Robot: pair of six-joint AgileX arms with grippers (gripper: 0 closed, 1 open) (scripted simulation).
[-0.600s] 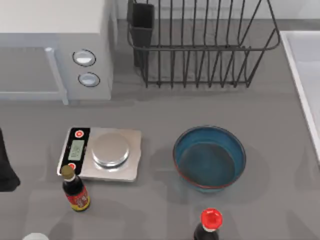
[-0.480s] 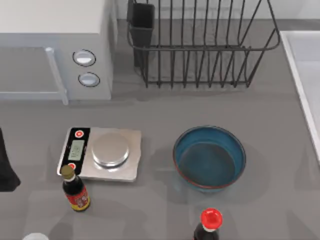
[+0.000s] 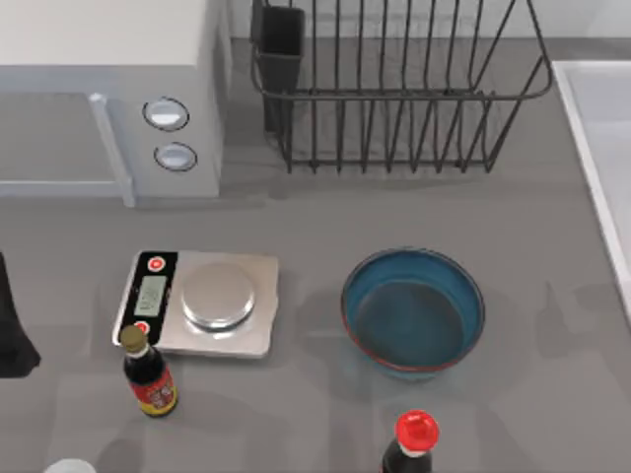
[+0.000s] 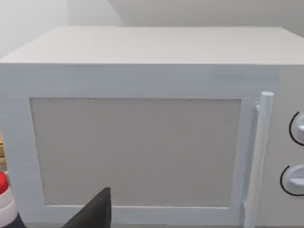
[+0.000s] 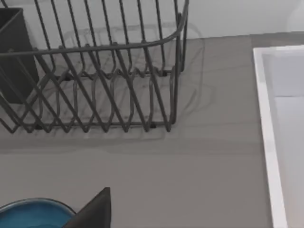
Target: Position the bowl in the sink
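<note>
Top view gave me the blue bowl (image 3: 413,310) sitting upright on the grey table (image 3: 296,222), right of centre, untouched by either arm. The sink (image 3: 601,148) lay at the table's right edge, well apart from the bowl, with its pale rim running down that side. Behind the bowl stood the black wire dish rack (image 3: 394,89), and to the rack's left the white microwave (image 3: 108,99) with its 2 knobs. The kitchen scale (image 3: 197,303) sat left of the bowl, a small dark sauce bottle (image 3: 148,372) touching or just in front of its near corner. A red-capped bottle (image 3: 414,443) stood near the bowl at the table's front edge.

My left arm (image 3: 12,325) was parked at the far left edge of the table; its wrist camera faced the microwave door, and I could not tell how its fingers stood. From the right wrist view I saw 1 dark fingertip (image 5: 92,211) of the right gripper above the table, beside the bowl's rim (image 5: 35,213), with the rack beyond and the sink rim (image 5: 268,133) alongside. I could not tell that gripper's state either.
</note>
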